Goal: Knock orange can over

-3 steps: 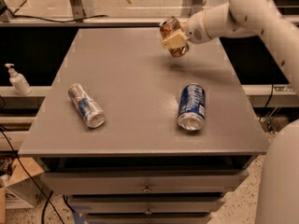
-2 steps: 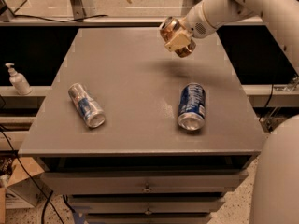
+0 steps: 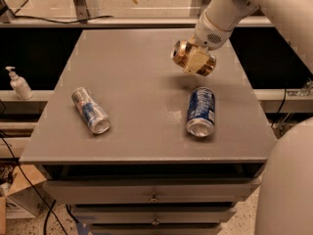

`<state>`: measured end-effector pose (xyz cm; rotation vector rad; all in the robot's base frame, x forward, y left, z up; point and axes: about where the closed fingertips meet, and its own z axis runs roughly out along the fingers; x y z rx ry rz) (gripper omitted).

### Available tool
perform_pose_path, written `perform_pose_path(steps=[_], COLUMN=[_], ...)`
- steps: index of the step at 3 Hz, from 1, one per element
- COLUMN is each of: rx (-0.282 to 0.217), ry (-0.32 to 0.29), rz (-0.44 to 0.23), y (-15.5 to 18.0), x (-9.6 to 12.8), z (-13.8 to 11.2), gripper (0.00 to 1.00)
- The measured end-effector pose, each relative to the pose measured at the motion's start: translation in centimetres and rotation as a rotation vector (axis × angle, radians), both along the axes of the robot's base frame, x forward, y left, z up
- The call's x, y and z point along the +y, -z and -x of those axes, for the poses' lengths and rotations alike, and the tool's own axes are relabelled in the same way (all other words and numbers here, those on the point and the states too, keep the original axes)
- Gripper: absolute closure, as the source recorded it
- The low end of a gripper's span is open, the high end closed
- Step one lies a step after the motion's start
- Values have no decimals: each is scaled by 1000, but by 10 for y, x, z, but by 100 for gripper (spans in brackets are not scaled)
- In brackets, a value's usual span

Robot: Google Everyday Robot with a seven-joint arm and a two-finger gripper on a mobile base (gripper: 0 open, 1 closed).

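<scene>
The orange can (image 3: 180,53) is gold-orange with a silver rim. It lies tilted on its side in the air, above the back right part of the grey table (image 3: 137,72), and casts a shadow below. My gripper (image 3: 197,60) comes in from the upper right on the white arm (image 3: 222,13). It is opening around the orange can, with a cream finger (image 3: 195,61) across the can's body.
A dark blue can (image 3: 201,111) lies on its side just in front of the orange can. A silver can with a blue label (image 3: 91,110) lies on its side at the front left. A soap bottle (image 3: 19,83) stands on the left shelf. Drawers (image 3: 154,192) sit under the table.
The arm has brought the orange can toward the front of the table and a little lower, nearer the dark blue can. The two lying cans have not moved.
</scene>
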<state>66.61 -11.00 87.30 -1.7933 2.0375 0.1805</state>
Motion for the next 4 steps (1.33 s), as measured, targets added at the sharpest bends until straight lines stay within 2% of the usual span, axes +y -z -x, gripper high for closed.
perform_pose_path(steps=[1, 2, 3, 4], rx=[45, 34, 36, 36], ry=[-56, -78, -80, -80], rz=[54, 24, 24, 24], y=[4, -3, -1, -1], x=[-2, 2, 4, 4], z=[30, 52, 52, 52], gripper=[37, 14, 0, 0])
